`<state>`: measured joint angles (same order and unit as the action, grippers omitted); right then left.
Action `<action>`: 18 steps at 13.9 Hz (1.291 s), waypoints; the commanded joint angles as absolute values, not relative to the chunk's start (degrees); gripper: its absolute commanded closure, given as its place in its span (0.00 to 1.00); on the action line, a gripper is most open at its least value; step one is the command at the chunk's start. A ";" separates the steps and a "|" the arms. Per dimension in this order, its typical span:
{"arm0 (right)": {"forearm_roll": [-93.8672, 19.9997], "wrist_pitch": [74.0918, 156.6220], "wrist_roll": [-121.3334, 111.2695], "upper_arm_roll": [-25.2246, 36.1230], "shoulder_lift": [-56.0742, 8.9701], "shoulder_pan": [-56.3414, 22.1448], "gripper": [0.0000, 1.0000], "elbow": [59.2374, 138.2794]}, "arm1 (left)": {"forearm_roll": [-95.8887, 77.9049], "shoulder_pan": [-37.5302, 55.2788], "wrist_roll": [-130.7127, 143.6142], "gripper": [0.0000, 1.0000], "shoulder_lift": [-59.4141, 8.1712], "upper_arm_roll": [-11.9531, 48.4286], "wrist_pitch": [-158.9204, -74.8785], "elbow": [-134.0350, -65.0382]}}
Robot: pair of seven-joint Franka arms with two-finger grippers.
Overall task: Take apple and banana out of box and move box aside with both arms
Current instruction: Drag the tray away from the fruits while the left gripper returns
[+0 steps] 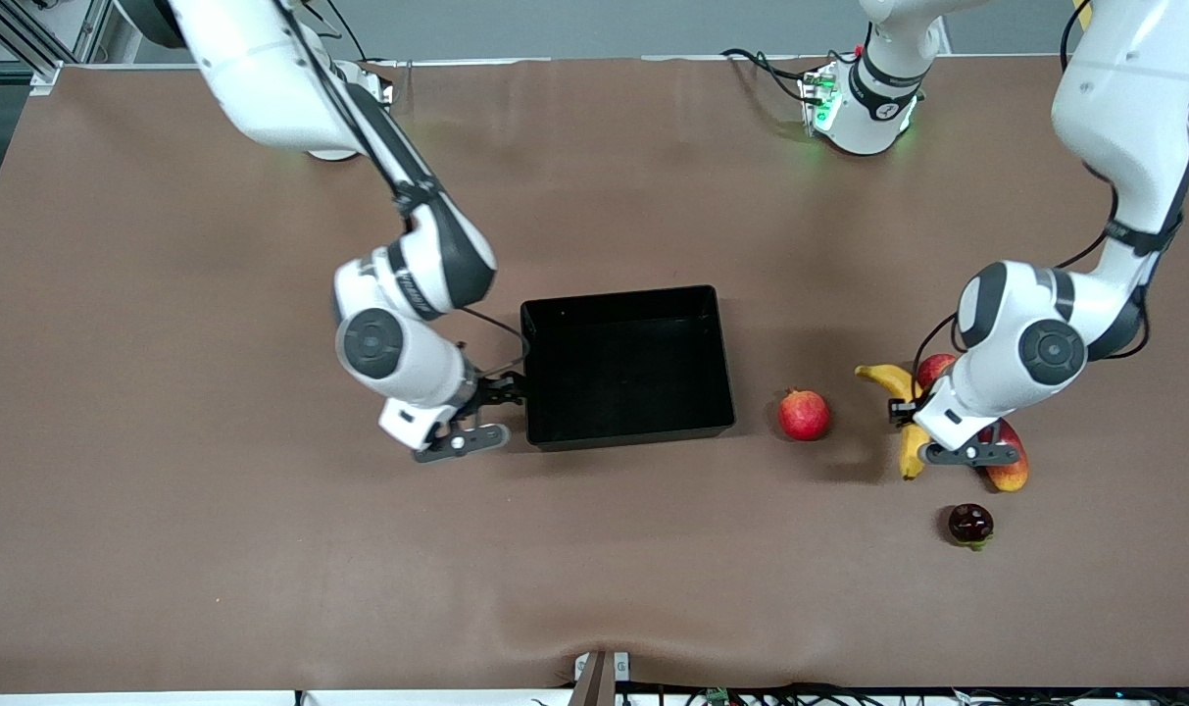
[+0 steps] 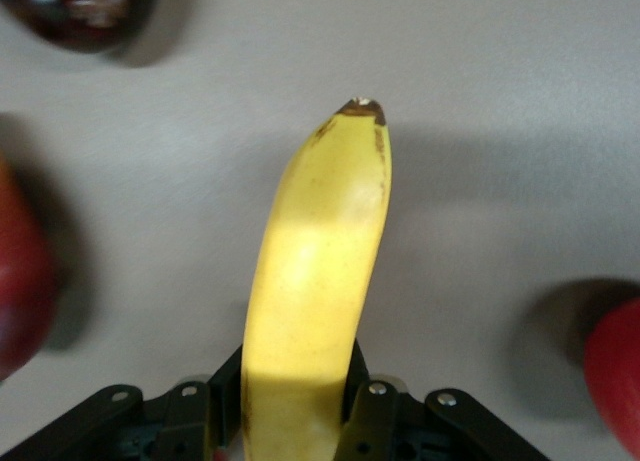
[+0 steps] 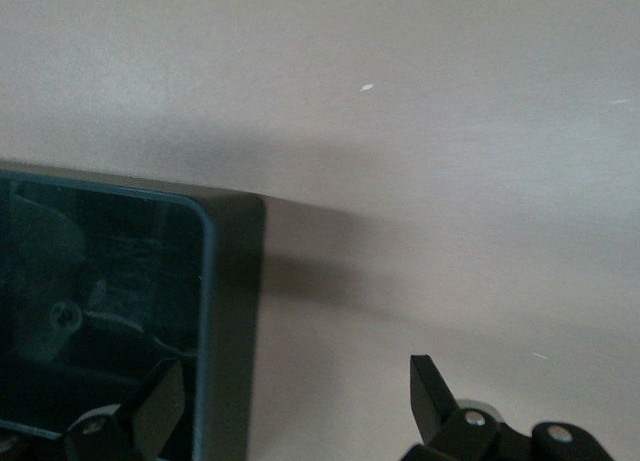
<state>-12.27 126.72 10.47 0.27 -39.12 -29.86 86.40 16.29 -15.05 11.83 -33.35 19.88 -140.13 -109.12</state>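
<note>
Tray (image 1: 625, 368) mid-table, pomegranate (image 1: 804, 414) beside it toward the left arm's end, then banana (image 1: 906, 417), apple (image 1: 932, 370) and mango (image 1: 1010, 469) clustered, dark fruit (image 1: 970, 524) nearer the front edge.

Glossy black tray (image 1: 625, 365) is lying flat and empty at mid-table. Long curved yellow banana (image 1: 910, 443) is held up in the left gripper, with the round red-and-yellow apple (image 1: 933, 370) touching it.

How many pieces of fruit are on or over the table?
5: pomegranate beside the black tray; banana held in the left gripper; apple and mango clustered under the left arm; a dark fruit nearest the camera. The arm may hide more.
</note>
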 commanded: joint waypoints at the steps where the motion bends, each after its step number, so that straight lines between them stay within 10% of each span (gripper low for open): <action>1: -12.83 128.32 12.30 0.70 -40.34 -32.95 0.00 85.25 | 17.57 -14.59 11.16 1.00 -38.30 20.04 -142.73 -105.22; 2: -12.75 128.06 12.48 0.70 -40.25 -33.13 0.00 85.34 | 18.27 -14.59 11.16 0.99 -39.54 19.95 -143.34 -104.25; 3: -12.74 127.71 12.57 0.70 -40.25 -33.13 0.00 85.43 | 19.06 -14.59 11.16 0.77 -40.07 19.95 -143.87 -103.63; 4: -12.74 127.71 12.92 0.70 -40.34 -33.31 0.00 85.69 | 19.16 -14.59 11.60 0.24 -39.99 19.95 -143.88 -103.45; 5: -12.74 127.97 13.18 0.70 -40.34 -33.48 0.00 86.39 | 19.25 -14.94 11.60 0.00 -39.29 20.04 -143.79 -103.45; 7: -12.74 127.62 12.92 0.70 -40.34 -33.84 0.10 86.92 | 19.16 -14.77 11.69 0.00 -34.05 20.21 -141.70 -103.71; 8: -12.31 127.79 12.14 0.70 -40.34 -34.01 0.76 87.71 | 18.55 -14.77 11.69 0.00 -31.23 20.74 -137.33 -103.01; 9: -12.22 128.32 12.13 0.70 -40.43 -34.10 1.00 88.24 | 18.37 -14.68 11.60 0.00 -28.50 21.09 -132.50 -101.01; 18: -12.04 129.46 12.22 0.97 -39.55 -32.61 1.00 88.33 | 12.32 -14.94 11.08 0.00 -10.48 23.47 -94.33 -84.12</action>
<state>-12.23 129.50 12.82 0.83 -40.81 -33.55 87.86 15.34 -14.72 11.57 -13.23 23.08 -99.54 -86.25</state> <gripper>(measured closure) 0.952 0.000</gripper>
